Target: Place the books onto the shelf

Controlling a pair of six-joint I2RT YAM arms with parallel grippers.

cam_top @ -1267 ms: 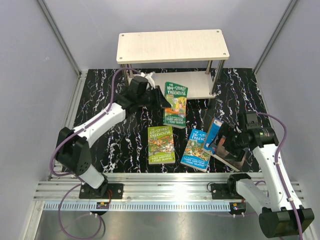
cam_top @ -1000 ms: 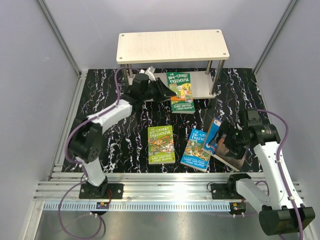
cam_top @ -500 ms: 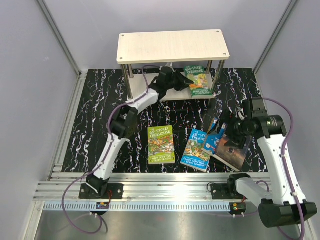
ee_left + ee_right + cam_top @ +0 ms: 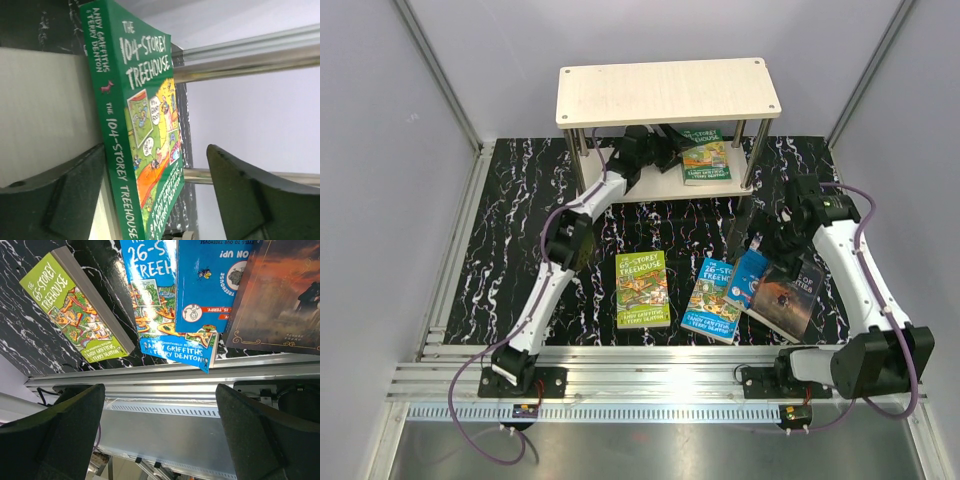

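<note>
Top external view: one book (image 4: pixel 705 160) lies on the shelf (image 4: pixel 668 90), four books (image 4: pixel 642 288) await; left gripper (image 4: pixel 155 150) and right gripper (image 4: pixel 160 390) open-jawed.

The shelf (image 4: pixel 668 90) stands on the desk (image 4: pixel 520 220) at upper centre of the frame. The 104-Storey book (image 4: pixel 706 163) lies on its lower board, toward the right. Lower centre, on the desk, left to right: the 65-Storey book (image 4: pixel 641 288), the 26-Storey book (image 4: pixel 714 300), a third book (image 4: pixel 748 278) overlapping its right edge, and a fourth book (image 4: pixel 787 297).
</note>
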